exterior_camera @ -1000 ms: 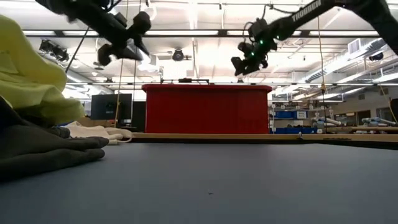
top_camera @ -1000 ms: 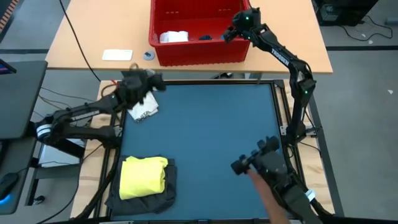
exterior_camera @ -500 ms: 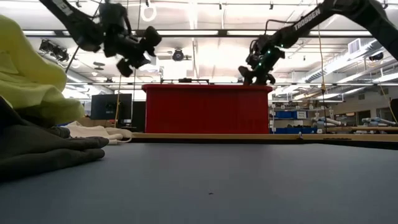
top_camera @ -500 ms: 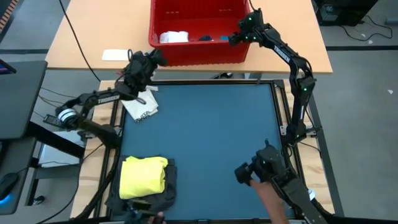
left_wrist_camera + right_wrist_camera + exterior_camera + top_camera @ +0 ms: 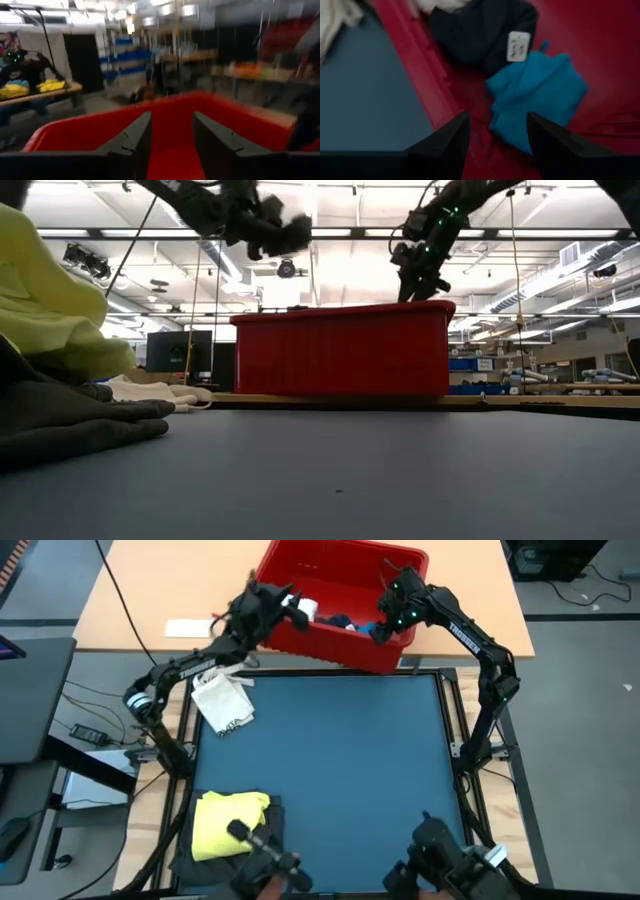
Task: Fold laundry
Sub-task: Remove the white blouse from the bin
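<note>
- A robotics lab or workshop, large and open.
- Long ceiling light strips run over an exposed ceiling with hanging cables.
- Shelving with blue bins stands at the far right.
- Another robot arm sits at a far bench.
- A monitor and loose cables lie left of the blue work table.

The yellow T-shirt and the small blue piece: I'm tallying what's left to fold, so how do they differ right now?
The yellow T-shirt lies on the table's near left corner, on top of a dark grey garment; the small blue piece is inside the red basket. The T-shirt looks folded flat; the blue piece is bunched up. The T-shirt is clearly the larger. Both are brightly coloured soft cloth.
</note>
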